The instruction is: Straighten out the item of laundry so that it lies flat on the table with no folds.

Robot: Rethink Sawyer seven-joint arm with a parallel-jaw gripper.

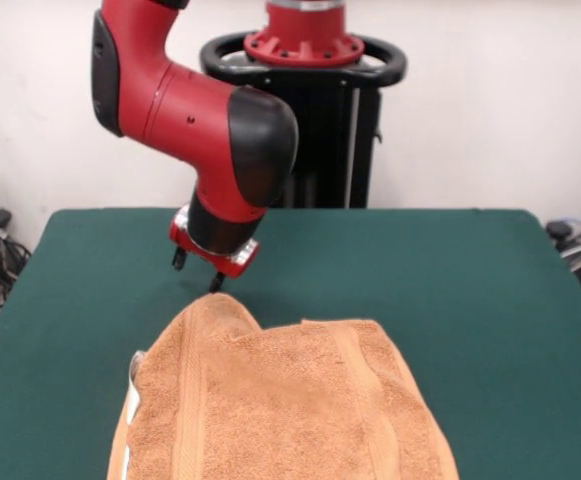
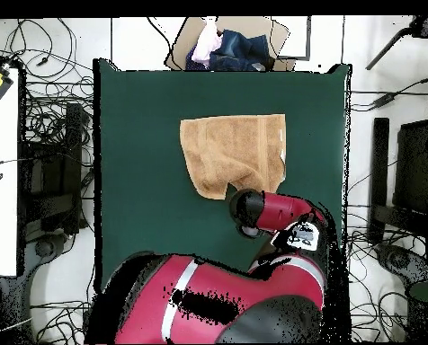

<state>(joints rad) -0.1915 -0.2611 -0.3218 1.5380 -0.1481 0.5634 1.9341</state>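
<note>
Green felt covers the table [image 1: 470,300], and the towel [image 1: 290,410] lies toward its 6 o'clock edge in the front view, one corner still doubled over at about 11 o'clock of the cloth; the gripper [image 1: 198,272] hangs just beyond that corner, holding nothing, its fingers spread wide; the step in hand looks like reaching for the fold; next it likely needs to descend, pinch the flap and draw it outward.
</note>
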